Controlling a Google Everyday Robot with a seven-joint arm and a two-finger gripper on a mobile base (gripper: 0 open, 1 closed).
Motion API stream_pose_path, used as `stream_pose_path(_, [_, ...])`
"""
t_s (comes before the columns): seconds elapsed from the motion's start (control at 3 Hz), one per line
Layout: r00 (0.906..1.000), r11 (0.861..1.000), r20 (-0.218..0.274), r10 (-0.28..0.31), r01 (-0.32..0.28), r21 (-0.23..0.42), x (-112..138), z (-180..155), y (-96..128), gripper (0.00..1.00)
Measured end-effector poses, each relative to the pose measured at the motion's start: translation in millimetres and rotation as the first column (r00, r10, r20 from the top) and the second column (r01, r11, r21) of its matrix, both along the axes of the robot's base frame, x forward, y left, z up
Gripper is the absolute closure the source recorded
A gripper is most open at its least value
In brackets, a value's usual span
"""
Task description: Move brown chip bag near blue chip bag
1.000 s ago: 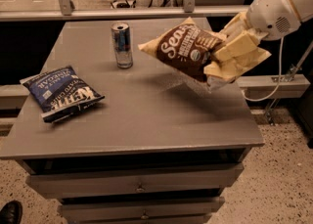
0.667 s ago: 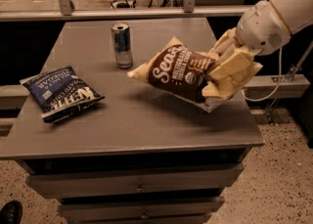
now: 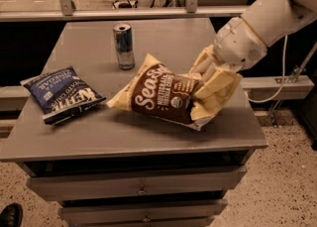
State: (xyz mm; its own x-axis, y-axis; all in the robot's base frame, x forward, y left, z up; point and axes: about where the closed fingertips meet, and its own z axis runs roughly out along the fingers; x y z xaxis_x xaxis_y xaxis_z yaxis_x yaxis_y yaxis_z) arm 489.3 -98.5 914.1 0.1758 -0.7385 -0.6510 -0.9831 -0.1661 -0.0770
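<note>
The hand (image 3: 214,91) clasps the brown chip bag (image 3: 158,94) by one end, tilted low over the tabletop (image 3: 148,137); the blue chip bag (image 3: 62,92) lies apart, a can (image 3: 123,45) upright behind the gap between them

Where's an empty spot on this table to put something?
Bare grey tabletop runs along the front edge, before both bags. More lies behind the silver drink can and at the back right corner. The middle is crowded: the large brown-and-tan crinkly chip bag, held at its right end by the gripper, reaches in front of the can, almost to the small navy-blue chip bag.
</note>
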Motion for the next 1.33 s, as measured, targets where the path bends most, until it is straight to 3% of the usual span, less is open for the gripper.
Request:
stream_pose_path(0.67, [0.9950,0.995,0.005,0.100,-0.100,0.014,6,-14,54,1.00])
stream_pose_path(1.0, [0.9948,0.995,-0.006,0.101,-0.101,0.006,17,-28,68,1.00])
stream_pose_path(1.33, [0.9948,0.995,-0.006,0.101,-0.101,0.006,17,-27,68,1.00])
